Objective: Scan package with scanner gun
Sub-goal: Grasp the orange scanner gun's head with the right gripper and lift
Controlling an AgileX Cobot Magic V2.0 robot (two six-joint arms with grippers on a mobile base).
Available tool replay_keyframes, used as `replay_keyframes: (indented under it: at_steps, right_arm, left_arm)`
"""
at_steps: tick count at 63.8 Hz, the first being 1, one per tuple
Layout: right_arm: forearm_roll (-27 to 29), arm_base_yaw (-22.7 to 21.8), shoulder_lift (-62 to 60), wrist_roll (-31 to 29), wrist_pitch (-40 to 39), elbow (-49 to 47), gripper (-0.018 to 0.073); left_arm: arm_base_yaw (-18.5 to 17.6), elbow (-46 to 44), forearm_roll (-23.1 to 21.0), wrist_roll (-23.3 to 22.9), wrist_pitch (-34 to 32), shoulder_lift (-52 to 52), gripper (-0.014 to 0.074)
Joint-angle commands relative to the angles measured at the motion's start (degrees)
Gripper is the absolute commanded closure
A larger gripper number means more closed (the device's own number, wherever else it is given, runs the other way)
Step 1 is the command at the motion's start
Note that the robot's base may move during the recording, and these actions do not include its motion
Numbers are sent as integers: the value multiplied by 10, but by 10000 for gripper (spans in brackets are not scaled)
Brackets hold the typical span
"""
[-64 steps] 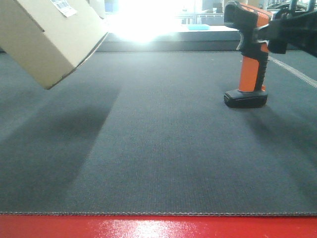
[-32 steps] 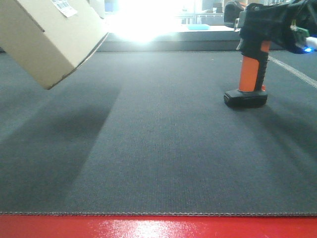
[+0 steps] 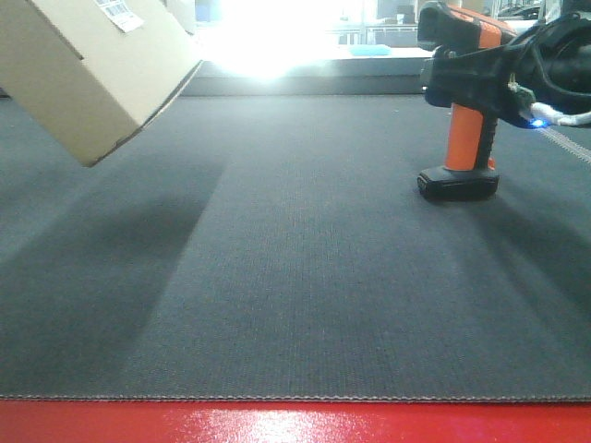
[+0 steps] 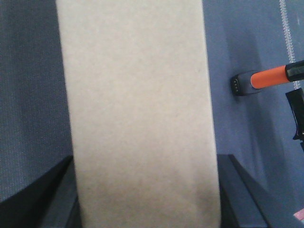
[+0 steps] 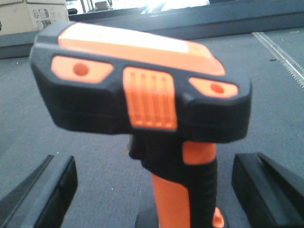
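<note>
At ten o'clock the package hangs tilted, label uppermost, clamped in the left gripper. At two o'clock the scanner gun stands upright on the dark grey mat, head jutting toward nine. The right gripper, spread wide, flanks its handle, lower than a moment ago. Glare whitens the far room.

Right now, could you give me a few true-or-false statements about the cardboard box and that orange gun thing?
1. The left gripper holds the package clear of the mat. True.
2. The scanner gun lies on its side. False: it stands upright on its flat base.
3. The right gripper is clamped on the scanner gun's handle. False: its fingers stand apart on either side of the handle, not touching it.
4. A white label shows on the package's upper face. True.
</note>
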Motion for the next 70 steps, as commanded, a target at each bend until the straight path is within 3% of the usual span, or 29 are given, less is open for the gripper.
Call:
replay_keyframes:
  at_steps: [1, 20, 52, 62, 70]
  right_arm:
    - [3, -1, 4, 0, -25, -9, -9]
    - [3, -27, 13, 0, 1, -39, -9]
    - [-18, -27, 35, 0, 34, -72, 8]
    - [-18, -27, 35, 0, 34, -72, 157]
    - [-18, -27, 35, 0, 34, -72, 412]
  left_arm:
    - [-2, 0, -15, -4, -4, -7, 708]
    - [-2, 0, -14, -4, -4, -7, 708]
    - [-2, 0, -12, -4, -4, -7, 708]
    - [-2, 0, -12, -4, -4, -7, 708]
    - [-2, 0, -12, -4, -4, -7, 708]
